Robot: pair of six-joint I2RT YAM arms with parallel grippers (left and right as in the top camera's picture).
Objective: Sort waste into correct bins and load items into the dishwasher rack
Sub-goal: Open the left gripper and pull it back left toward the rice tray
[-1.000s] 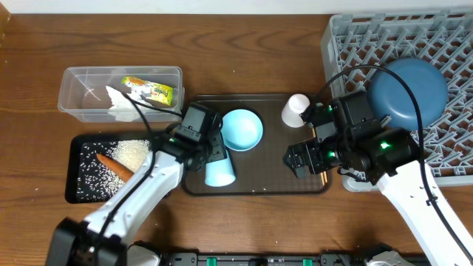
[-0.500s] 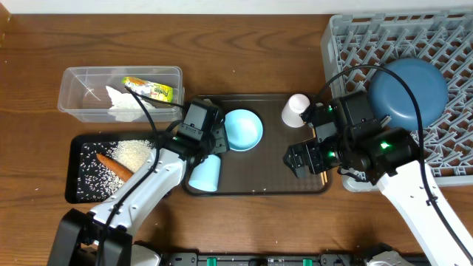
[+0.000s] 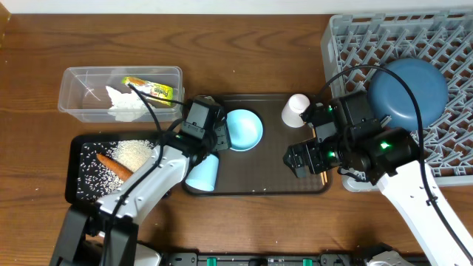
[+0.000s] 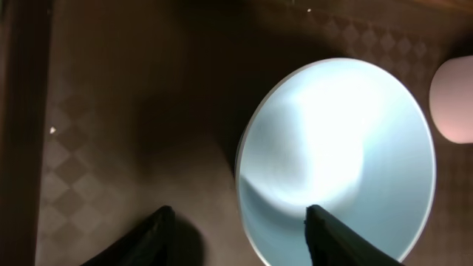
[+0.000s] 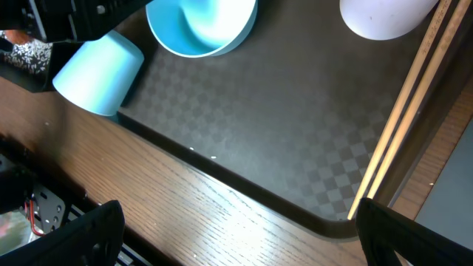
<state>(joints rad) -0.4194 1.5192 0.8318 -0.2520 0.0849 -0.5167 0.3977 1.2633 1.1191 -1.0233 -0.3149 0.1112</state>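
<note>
Overhead, bright even light falls on the brown wooden bench (image 3: 244,44), leaving soft shadows. The left wrist view is dim and soft, with washed-out glare inside the small light-blue bowl (image 4: 336,159). The right end effector (image 5: 236,222) shows black fingers (image 5: 81,236) blurred at the lower corners.

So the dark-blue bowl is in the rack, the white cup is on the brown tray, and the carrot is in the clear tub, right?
Not quite. The carrot lies in the black tray with the rice, not in the clear tub; the overhead view shows it. The dark-blue bowl is in the rack and the white cup is on the brown tray, as you said.
</note>
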